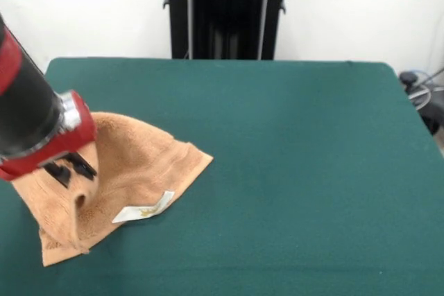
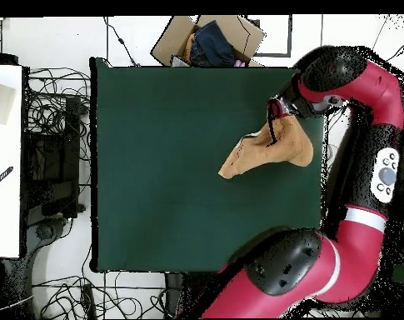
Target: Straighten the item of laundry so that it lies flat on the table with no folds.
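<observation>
The gripper (image 1: 71, 170) pinches the towel (image 1: 132, 171) into a raised peak on the table (image 1: 298, 171), its fingertips half buried in cloth, arm cropped.

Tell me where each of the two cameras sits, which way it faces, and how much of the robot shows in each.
Front view: sits across the table from the robot, facing its black pedestal; the arm's red and black end enters at left, with the gripper on the peach towel.
Overhead view: looks straight down on the table; the whole red arm curves up the right side from its base at the bottom.
Shared: the towel, pulled up under the gripper, and the green table.
</observation>
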Motion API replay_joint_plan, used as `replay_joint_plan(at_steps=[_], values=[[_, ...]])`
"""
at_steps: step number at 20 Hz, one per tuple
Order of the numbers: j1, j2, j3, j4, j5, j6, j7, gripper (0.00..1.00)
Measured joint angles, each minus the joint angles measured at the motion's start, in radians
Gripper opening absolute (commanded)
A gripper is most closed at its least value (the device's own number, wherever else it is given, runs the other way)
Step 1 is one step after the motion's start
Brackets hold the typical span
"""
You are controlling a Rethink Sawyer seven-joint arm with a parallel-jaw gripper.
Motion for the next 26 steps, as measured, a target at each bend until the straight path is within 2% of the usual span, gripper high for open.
replay_joint_plan(at_steps=[9,16,20,25,26], values=[[0.058,0.098,0.003,-0.12,-0.022,0.044,0.0,0.0],[0.074,0.124,0.003,-0.155,-0.028,0.052,0.0,0.0],[0.072,0.118,0.001,-0.144,-0.022,0.051,0.0,0.0],[0.052,0.059,-0.009,-0.045,0.009,0.011,0.0,0.0],[0.04,0.027,-0.012,0.007,0.018,-0.021,0.0,0.0]])
